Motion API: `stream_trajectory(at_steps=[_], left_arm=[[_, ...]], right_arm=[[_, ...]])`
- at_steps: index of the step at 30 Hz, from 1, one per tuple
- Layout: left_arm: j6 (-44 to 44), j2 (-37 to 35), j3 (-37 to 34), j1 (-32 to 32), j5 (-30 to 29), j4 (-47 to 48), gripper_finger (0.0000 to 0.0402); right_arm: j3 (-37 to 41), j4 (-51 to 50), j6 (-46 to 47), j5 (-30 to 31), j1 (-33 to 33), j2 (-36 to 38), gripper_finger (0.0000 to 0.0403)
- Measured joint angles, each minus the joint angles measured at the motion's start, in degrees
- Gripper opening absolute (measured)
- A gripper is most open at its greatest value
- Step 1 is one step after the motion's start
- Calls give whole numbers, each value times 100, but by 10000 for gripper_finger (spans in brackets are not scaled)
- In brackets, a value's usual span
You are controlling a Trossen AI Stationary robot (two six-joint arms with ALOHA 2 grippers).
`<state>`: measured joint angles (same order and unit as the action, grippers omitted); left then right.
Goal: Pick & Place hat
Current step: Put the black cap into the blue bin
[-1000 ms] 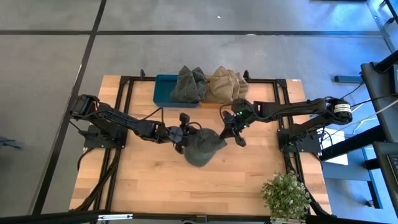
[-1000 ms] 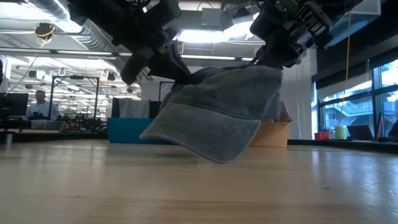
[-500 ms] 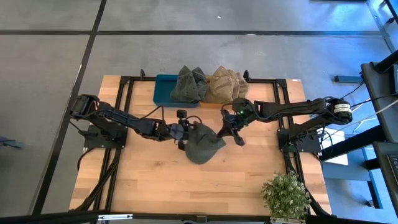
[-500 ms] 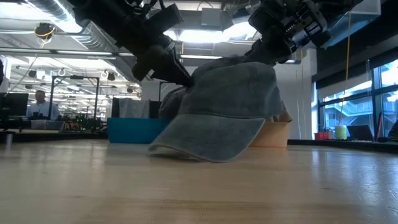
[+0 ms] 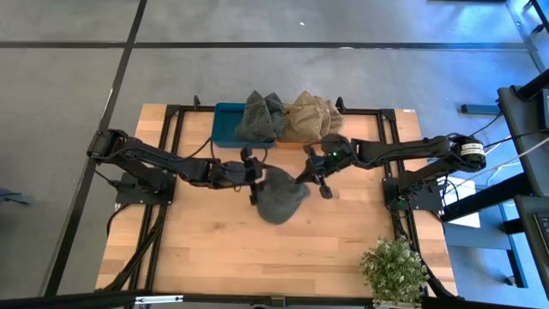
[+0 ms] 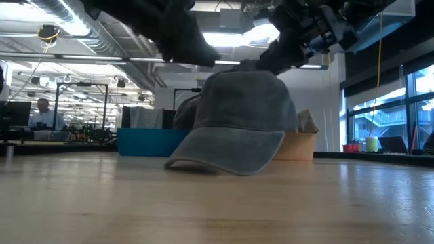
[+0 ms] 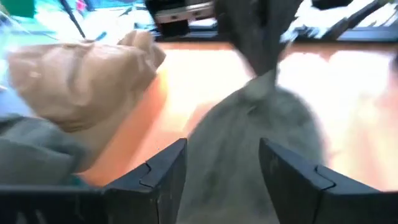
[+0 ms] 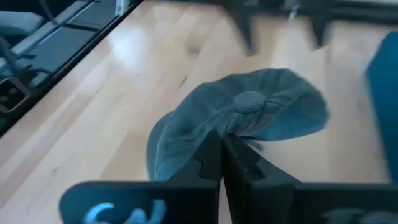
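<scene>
A grey-blue hat hangs over the middle of the table with its brim just off the wood and its crown up. My right gripper is shut on the crown from the table's right side. My left gripper stands open at the hat's left side. In the left wrist view its fingers flank the hat. In the low view it hangs just above the crown with a gap between them. My right gripper pinches a bunched fold of the crown's cloth between its two shut fingers, near the top button. It comes slanting down from the table's right. The crown is drawn up toward the fingers while the brim hangs just above the table.
At the far edge a blue bin holds an olive-grey hat, and a tan hat sits beside it. A potted plant stands at the near right corner. Black frame rails run along the table's sides.
My left gripper has opened and let go of the hat, rolled about its own line, and risen a little. The hat's left side has dropped. It has swung from tilted to upright, its brim now slanting just above the table. My right gripper has kept its hold.
</scene>
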<state>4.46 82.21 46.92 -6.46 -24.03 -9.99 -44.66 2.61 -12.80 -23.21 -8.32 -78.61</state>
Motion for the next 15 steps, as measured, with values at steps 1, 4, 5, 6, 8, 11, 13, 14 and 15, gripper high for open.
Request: stream_trajectory(at_steps=[1, 4, 5, 6, 8, 11, 13, 14, 15], left_arm=[[146, 4, 0, 1, 114, -90, 195], [375, 139, 4, -2, 146, -309, 198], [413, 180, -7, -1, 126, -343, 198], [433, 243, -8, 0, 143, -517, 198], [438, 322, -2, 0, 248, -730, 198], [311, 482, 0, -1, 502, -1182, 198], [299, 534, 0, -7, 602, -1287, 198], [332, 552, 0, -8, 618, -1303, 198], [386, 581, 0, -5, 611, -1316, 198]], right_arm=[[0, 97, -60, 51, 0, 0, 6], [0, 306, -176, 68, -1, -2, 6], [0, 354, -192, 66, 0, -8, 6], [0, 427, -200, 64, 0, -33, 6], [0, 486, -203, 64, 0, -85, 6], [-2, 709, -202, 45, 13, -263, 6], [-2, 840, -253, 42, 37, -389, 6], [-1, 881, -257, 49, 42, -428, 6], [0, 978, -257, 54, 56, -472, 6]])
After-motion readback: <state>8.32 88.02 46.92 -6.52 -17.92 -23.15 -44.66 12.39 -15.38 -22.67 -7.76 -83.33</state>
